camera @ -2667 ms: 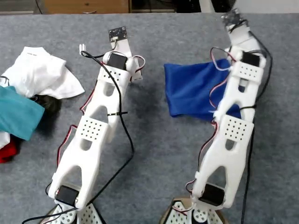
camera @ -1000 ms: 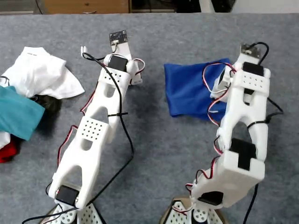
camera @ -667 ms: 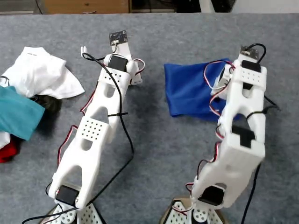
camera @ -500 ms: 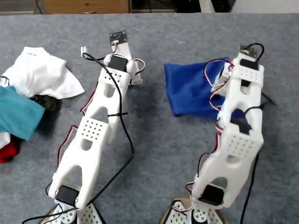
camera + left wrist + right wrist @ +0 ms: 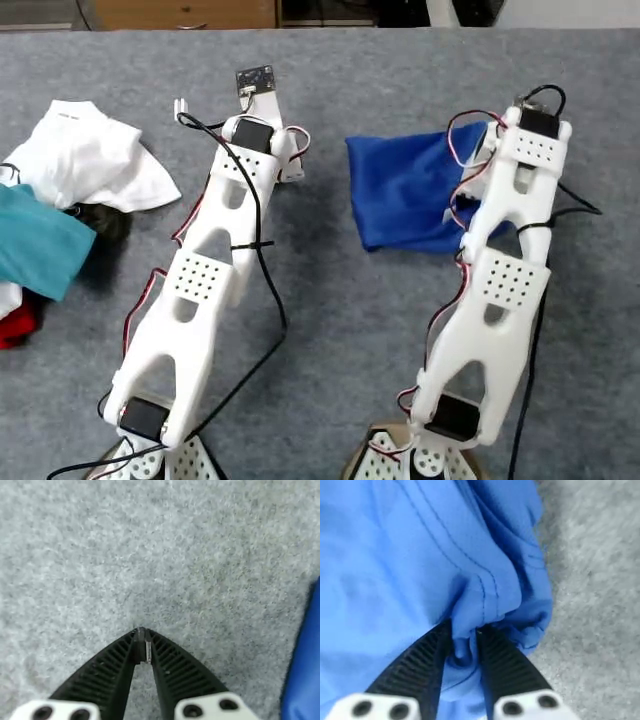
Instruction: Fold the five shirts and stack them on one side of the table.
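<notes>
Fabric is clamped in the right gripper. Its two black ribbed fingers are drawn together on a bunched fold of the blue shirt, just beside a stitched hem, and cloth bulges out between and around the tips.

In the high view the blue shirt lies on the right half of the grey table as a rough, loosely folded rectangle. Its right-hand portion is covered by the forward end of the right arm, which stretches from its base at the near edge out over the garment.

The left gripper has its tips pressed together with nothing between them. It hangs over bare grey table surface, and one edge of the blue shirt shows off to the side, apart from the tips. The left arm extends from its base toward the middle of the table, between the blue shirt and the remaining garments.

The remaining garments sit in a loose, unfolded pile at the left edge of the table:
- white shirt, crumpled, at the far end of the pile;
- teal shirt, overlapping the white shirt's near side;
- black shirt, a small part showing between the white and the teal;
- red shirt, a small part showing at the near end, beneath the teal.

The pile is well apart from the blue shirt.
</notes>
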Robot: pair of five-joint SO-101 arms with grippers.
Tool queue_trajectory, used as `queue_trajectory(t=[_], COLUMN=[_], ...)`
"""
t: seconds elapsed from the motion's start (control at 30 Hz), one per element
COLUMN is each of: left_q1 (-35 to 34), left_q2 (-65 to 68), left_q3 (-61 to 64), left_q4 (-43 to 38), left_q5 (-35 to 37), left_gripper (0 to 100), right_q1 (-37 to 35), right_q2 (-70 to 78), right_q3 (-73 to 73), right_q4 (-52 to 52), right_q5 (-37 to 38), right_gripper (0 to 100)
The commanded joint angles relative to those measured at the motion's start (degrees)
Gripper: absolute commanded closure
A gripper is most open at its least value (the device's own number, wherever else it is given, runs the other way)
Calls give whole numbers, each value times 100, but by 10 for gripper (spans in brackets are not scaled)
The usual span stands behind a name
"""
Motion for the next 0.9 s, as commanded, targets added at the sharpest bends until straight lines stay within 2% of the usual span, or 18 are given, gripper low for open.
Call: queue_trajectory(t=[0.0, 0.43, 0.6, 0.87], left_q1=[9, 9, 9, 18], left_q2=[-101, -101, -101, -101], left_q3=[-202, -202, -202, -202], left_q4=[-88, -88, -88, -88], left_q5=[-62, -62, -62, -62], left_gripper=[981, 981, 981, 981], right_q1=[57, 435, 602, 1692], right_q2=[-66, -444, -910, -980], right_q3=[-752, -1376, -1420, -1385], right_q4=[273, 273, 237, -132], right_q5=[53, -149, 18, 730], right_gripper=[997, 997, 997, 996])
